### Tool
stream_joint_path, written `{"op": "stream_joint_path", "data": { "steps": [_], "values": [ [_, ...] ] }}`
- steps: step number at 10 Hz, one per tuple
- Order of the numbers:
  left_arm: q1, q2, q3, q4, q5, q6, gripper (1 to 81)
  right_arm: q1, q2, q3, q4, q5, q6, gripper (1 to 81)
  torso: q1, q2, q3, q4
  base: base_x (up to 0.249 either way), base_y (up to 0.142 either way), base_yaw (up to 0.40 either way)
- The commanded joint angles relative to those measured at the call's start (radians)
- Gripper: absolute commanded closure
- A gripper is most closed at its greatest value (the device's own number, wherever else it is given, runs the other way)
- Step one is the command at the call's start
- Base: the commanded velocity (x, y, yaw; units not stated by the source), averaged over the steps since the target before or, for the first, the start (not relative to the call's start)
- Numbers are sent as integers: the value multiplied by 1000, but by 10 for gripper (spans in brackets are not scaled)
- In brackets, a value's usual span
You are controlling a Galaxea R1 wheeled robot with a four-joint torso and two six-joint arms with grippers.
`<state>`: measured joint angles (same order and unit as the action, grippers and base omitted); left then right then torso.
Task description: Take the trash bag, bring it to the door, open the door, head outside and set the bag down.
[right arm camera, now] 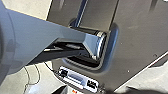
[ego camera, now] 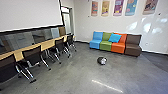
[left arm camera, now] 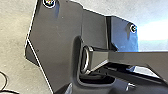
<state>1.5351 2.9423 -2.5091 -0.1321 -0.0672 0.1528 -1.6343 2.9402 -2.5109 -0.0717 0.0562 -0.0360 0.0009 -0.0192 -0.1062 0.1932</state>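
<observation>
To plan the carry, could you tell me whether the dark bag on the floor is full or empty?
Not empty, it seems: the bag bulges roundly on the floor; how full, I cannot tell.

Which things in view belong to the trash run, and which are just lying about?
For the job:
dark-and-white bundle on the floor, likely the trash bag
doorway, possibly the way out

Just there:
blue cushion
coloured seats
black chairs
long table
wall posters
</observation>
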Motion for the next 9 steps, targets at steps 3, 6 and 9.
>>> {"op": "stream_joint_path", "data": {
  "steps": [3, 6, 9],
  "values": [
    [-33, 0, 7, 8, 64, 2, 10, 21, 1, 6, -10, -61, -4, 10, 0, 0, 0, 0, 136, 0, 0],
    [-32, 3, 0, 8, 64, 2, 10, 21, 1, 5, -13, -61, -4, 10, 0, 0, 0, 0, 136, 0, 0],
    [-31, 6, 0, 8, 66, 2, 10, 24, 1, 0, -11, -61, -4, 10, 0, 0, 0, 0, 136, -47, 0]
  ]
}}
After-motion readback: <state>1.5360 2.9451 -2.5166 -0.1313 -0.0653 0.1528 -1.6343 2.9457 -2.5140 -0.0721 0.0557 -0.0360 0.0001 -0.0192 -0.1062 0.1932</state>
